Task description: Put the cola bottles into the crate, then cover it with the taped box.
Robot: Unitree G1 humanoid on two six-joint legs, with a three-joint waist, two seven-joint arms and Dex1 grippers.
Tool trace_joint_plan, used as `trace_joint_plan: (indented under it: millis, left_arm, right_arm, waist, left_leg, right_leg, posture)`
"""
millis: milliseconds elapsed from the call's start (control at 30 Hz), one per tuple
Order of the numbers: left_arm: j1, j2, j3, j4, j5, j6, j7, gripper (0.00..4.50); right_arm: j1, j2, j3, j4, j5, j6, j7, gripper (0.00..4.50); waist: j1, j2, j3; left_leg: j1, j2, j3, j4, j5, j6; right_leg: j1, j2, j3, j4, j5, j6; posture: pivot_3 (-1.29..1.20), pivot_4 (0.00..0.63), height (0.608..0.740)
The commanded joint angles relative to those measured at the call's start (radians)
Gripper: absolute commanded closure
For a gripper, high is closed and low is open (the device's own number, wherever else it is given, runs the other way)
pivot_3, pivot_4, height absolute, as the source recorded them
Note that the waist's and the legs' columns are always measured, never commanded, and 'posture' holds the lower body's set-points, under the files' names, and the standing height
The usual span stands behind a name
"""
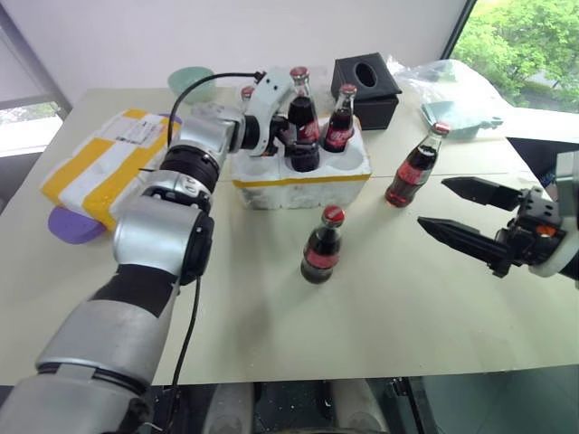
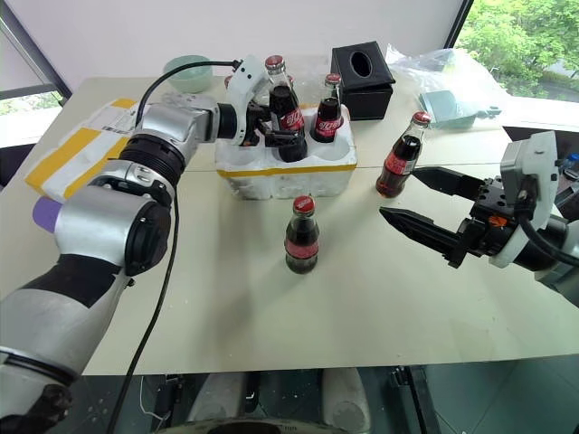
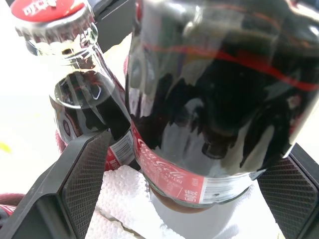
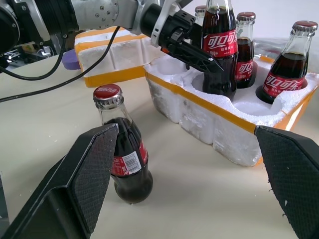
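Left pincer (image 1: 294,136) spread around a cola bottle (image 1: 302,122) standing in a crate (image 1: 303,176) well.
Draw it straight back without tipping the bottle. Right pincer (image 2: 418,203) gapes empty. Bottles counted: 3 plainly in wells, 2 on the bench (image 1: 380,298); taped box (image 1: 104,163) lies left.

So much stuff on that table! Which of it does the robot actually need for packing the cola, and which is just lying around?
Needed:
- cola bottles, e.g. one standing loose on the table
- crate
- taped box

Just lying about:
- black tissue box
- purple plate
- green bowl
- clear plastic bag
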State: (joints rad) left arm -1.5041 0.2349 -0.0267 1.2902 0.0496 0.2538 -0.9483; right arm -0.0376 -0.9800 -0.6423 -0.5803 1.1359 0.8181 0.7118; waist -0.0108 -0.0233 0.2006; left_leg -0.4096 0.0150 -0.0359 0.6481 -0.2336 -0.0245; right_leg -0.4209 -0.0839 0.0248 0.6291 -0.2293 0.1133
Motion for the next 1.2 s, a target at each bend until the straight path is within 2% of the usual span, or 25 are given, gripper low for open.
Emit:
trace_joint_plan:
  millis: [33,433,467,500,567,600,1000,1200]
  left_arm:
    - [-0.036,0.016,0.0,-0.035,0.003,-0.025,-0.013,0.05]
    - [-0.07,0.009,0.002,-0.009,0.03,-0.052,-0.031,0.05]
    - [-0.065,0.007,0.0,-0.011,0.03,-0.055,-0.036,0.59]
    - [-0.06,0.006,-0.002,-0.012,0.033,-0.061,-0.033,0.83]
    - [-0.052,0.007,-0.006,-0.014,0.037,-0.067,-0.039,1.78]
    - [-0.05,0.008,-0.007,-0.013,0.038,-0.065,-0.041,1.83]
    - [-0.075,0.048,-0.023,-0.001,0.067,-0.033,-0.072,1.84]
    - [-0.101,0.026,-0.054,0.008,0.095,-0.038,-0.11,1.84]
  right_arm:
    - [-0.004,0.008,-0.009,-0.008,-0.007,-0.026,0.002,0.0]
    - [0.009,0.034,-0.008,-0.029,-0.013,-0.035,-0.016,0.0]
    - [0.014,0.036,-0.012,-0.033,-0.011,-0.035,-0.019,0.0]
    - [0.019,0.038,-0.016,-0.035,-0.008,-0.034,-0.021,0.0]
    - [0.024,0.037,-0.019,-0.038,-0.003,-0.034,-0.026,0.0]
    - [0.025,0.037,-0.019,-0.039,-0.001,-0.034,-0.027,0.0]
    - [-0.005,0.028,0.008,-0.015,-0.01,-0.04,-0.022,0.0]
    - [-0.007,0.04,0.025,-0.019,-0.023,-0.045,-0.027,0.0]
  waist:
    - [0.0,0.0,0.0]
    - [0.0,0.0,0.0]
    - [0.0,0.0,0.0]
    - [0.0,0.0,0.0]
    - [0.0,0.0,0.0]
    - [-0.001,0.0,0.0]
    - [-0.005,0.0,0.0]
    - [-0.006,0.0,0.0]
  left_leg:
    - [0.0,0.0,0.0,0.0,0.0,0.0]
    - [0.0,0.0,0.0,0.0,0.0,0.0]
    - [0.0,0.0,0.0,0.0,0.0,0.0]
    - [0.0,0.0,0.0,0.0,0.0,0.0]
    - [0.0,0.0,0.0,0.0,0.0,0.0]
    - [0.0,0.0,0.0,0.0,0.0,0.0]
    - [0.0,0.0,0.0,0.0,0.0,0.0]
    - [0.0,0.0,0.0,0.0,0.0,0.0]
  right_leg:
    - [0.0,0.0,0.0,0.0,0.0,0.0]
    - [0.0,0.0,0.0,0.0,0.0,0.0]
    - [0.0,0.0,0.0,0.0,0.0,0.0]
    - [0.0,0.0,0.0,0.0,0.0,0.0]
    - [0.0,0.0,0.0,0.0,0.0,0.0]
    - [0.0,0.0,0.0,0.0,0.0,0.0]
    - [0.0,0.0,0.0,0.0,0.0,0.0]
    - [0.0,0.0,0.0,0.0,0.0,0.0]
  posture:
    - [0.0,0.15,0.739]
    - [0.0,0.15,0.739]
    - [0.0,0.15,0.739]
    - [0.0,0.15,0.739]
    - [0.0,0.15,0.739]
    - [0.0,0.15,0.739]
    - [0.0,0.15,0.739]
    - [0.0,0.15,0.739]
